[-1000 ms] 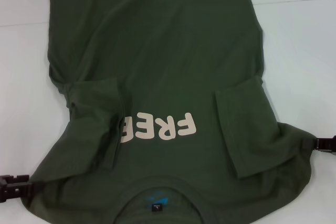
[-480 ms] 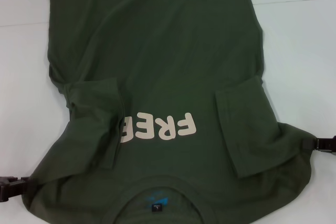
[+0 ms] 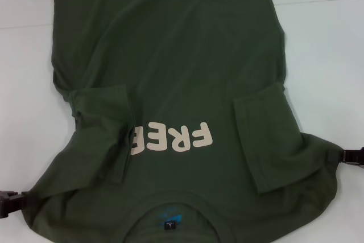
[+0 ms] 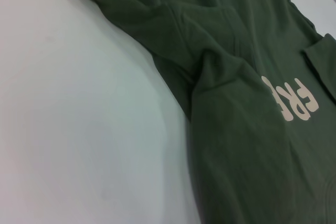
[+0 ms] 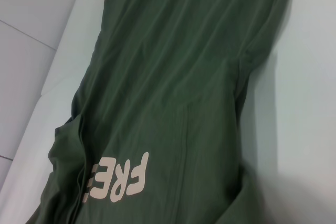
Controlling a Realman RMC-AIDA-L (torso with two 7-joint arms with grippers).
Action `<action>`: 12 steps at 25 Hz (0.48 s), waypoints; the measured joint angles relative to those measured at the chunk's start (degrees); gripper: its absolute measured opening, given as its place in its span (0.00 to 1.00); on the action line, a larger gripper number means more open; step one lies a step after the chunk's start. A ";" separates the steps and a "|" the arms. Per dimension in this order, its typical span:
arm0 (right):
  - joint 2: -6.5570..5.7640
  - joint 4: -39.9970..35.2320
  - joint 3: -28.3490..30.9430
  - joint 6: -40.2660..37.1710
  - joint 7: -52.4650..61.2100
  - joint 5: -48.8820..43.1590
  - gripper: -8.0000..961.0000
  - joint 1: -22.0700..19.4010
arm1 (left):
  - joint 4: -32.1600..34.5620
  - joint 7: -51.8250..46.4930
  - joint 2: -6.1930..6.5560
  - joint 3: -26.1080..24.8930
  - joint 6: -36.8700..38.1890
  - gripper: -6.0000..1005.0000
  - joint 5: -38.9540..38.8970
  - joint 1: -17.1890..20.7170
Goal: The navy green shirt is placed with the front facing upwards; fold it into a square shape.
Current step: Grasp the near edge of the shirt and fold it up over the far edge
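White table (image 3: 324,55) under navy green shirt (image 3: 182,72); left gripper (image 3: 8,203) & right gripper (image 3: 354,156) at shoulders, finger state unclear.

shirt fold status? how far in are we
About midway. Done: both sleeves of the navy green shirt lie folded inward over the front, FREE lettering facing up. In hand: the left hand and right hand sit at the shirt's shoulder edges near the collar. Left: the body lies at full length, not yet a square.

The navy green shirt (image 3: 170,72) is covering mid-table (image 3: 324,55); bare white surface is lying open along both sides.
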 joint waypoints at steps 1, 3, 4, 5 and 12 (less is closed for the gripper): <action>0.08 0.00 0.01 0.00 -0.23 0.01 0.02 -0.04 | 0.14 0.00 0.00 -0.11 0.04 0.03 0.00 0.14; 0.15 0.00 0.03 0.00 -0.52 0.06 0.02 -0.16 | 0.33 0.00 0.00 -0.31 0.28 0.03 -0.01 0.39; 0.30 0.00 0.60 -0.04 -1.31 0.27 0.02 -0.52 | 0.46 0.00 0.02 -0.39 0.43 0.03 -0.03 0.54; 0.30 0.00 0.60 -0.04 -1.31 0.27 0.02 -0.52 | 0.67 0.00 0.08 -0.46 0.71 0.03 -0.04 0.78; 0.64 0.42 2.44 -0.53 -4.08 0.40 0.02 -2.24 | 2.23 0.04 0.40 -0.63 3.62 0.03 -0.04 1.91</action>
